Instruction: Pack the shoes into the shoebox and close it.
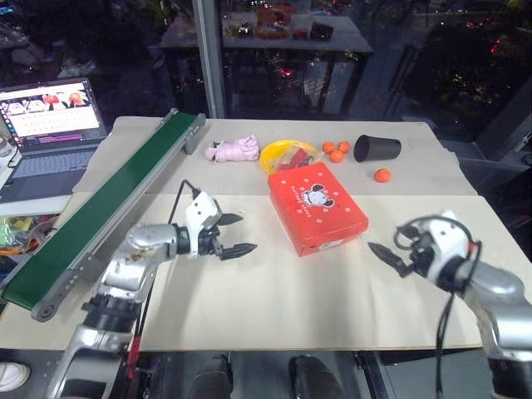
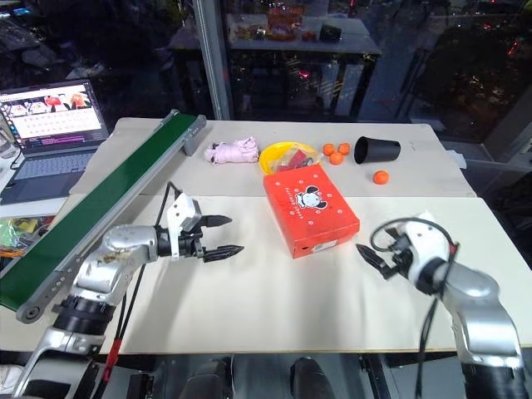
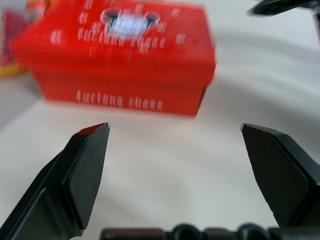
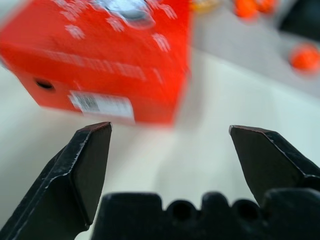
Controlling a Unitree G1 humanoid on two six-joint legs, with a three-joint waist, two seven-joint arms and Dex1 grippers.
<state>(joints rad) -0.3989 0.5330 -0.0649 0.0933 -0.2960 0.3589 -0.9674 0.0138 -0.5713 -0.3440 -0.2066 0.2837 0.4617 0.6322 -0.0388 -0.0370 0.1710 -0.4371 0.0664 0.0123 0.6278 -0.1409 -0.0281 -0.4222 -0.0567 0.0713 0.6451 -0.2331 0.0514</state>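
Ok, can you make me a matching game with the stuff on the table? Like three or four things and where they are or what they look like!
Things:
1. shoebox
2. black cup
3. pink plush toy
4. left gripper

Descriptions:
A. lying on its side near the small orange balls
B. open, holding nothing
C. red, with its lid shut, in the middle of the table
D. next to the yellow bowl, on the side toward the green conveyor

Pairs: 1-C, 2-A, 3-D, 4-B
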